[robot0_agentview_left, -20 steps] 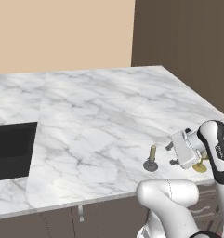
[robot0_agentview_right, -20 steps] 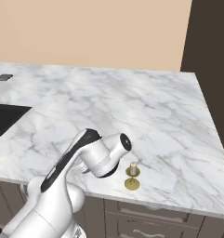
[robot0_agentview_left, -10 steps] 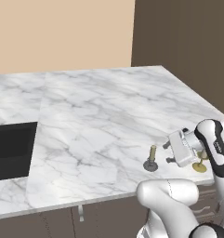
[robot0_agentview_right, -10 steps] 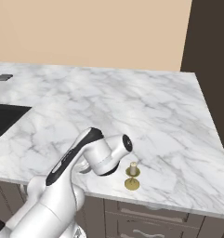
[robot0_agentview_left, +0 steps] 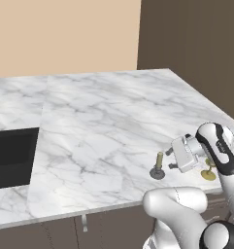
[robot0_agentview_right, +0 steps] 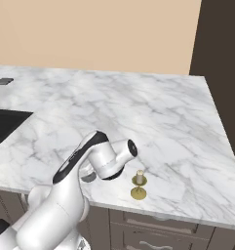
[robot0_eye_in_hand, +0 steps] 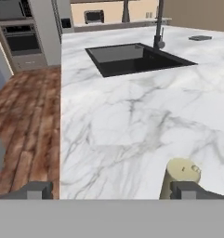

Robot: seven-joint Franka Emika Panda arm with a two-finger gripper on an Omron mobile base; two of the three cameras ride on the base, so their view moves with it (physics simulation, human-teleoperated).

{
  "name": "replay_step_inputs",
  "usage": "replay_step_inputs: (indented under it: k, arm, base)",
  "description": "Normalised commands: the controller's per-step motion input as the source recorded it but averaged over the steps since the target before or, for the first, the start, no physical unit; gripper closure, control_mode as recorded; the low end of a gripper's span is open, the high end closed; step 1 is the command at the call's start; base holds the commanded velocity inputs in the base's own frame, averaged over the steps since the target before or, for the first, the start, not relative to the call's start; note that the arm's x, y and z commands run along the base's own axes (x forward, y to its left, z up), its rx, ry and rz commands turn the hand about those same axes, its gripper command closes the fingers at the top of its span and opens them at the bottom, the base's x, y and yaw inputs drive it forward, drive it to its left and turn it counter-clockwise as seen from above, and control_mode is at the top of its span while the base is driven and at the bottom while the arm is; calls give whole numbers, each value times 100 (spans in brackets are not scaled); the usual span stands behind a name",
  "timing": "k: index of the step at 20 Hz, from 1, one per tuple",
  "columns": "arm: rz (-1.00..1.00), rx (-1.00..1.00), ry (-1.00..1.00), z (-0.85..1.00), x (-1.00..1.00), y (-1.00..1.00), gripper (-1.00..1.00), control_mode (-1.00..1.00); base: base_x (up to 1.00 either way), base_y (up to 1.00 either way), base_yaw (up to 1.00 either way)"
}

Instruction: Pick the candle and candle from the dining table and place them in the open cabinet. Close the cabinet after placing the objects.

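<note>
Jaws spread wide, grasping nothing, gripper [robot0_eye_in_hand: 108, 190] low over marble worktop [robot0_agentview_left: 104, 121] near its front edge. Olive-beige candle [robot0_agentview_left: 159, 161] upright just beside right fingertip [robot0_eye_in_hand: 190, 189]; cream candle [robot0_agentview_right: 139, 177] stands near.

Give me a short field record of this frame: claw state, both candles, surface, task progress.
claw: open, level beside the olive candle, holding nothing
olive candle: upright on its dark round base, near the table's front edge; its top shows by one fingertip in the hand view
cream candle: upright on a brass-coloured base, close to the front edge
surface: white marble dining table
sink: black basin
progress: neither candle picked up yet
</note>
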Motion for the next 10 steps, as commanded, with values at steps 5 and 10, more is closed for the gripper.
replay_step_inputs:
  k: [5, 10]
  arm:
    - [0, 0, 1, -9, 14, 1, -100, -100]
    - [0, 0, 2, -15, 8, 0, -100, -100]
  base:
    - [0, 0, 0]
    - [0, 0, 0]
